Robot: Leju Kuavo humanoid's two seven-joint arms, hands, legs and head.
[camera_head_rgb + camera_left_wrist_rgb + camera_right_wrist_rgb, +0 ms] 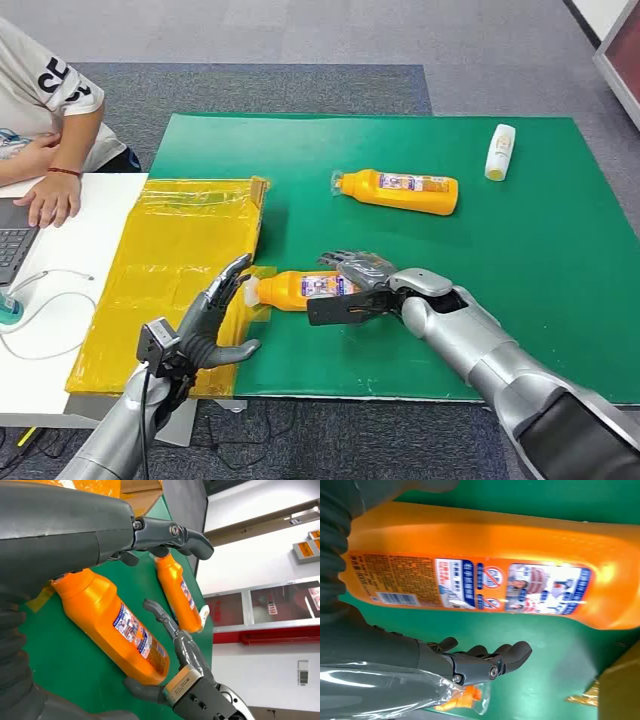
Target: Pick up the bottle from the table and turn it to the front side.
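An orange bottle (298,288) with a blue and white label lies on its side on the green mat (528,260), its white cap toward the yellow box. My right hand (353,290) straddles its base end, fingers over the far side and thumb (490,666) on the near side; green mat shows between thumb and bottle (490,565). My left hand (211,322) hovers open by the cap end, fingers spread, touching nothing. In the left wrist view the bottle (113,625) lies just past my palm, with the right hand (185,680) cupped at its base.
A second orange bottle (400,190) lies farther back on the mat, and a small white bottle (500,152) at the back right. A cardboard box wrapped in yellow tape covers the mat's left edge. A person's arm (56,190) rests on the white table by a laptop (11,245).
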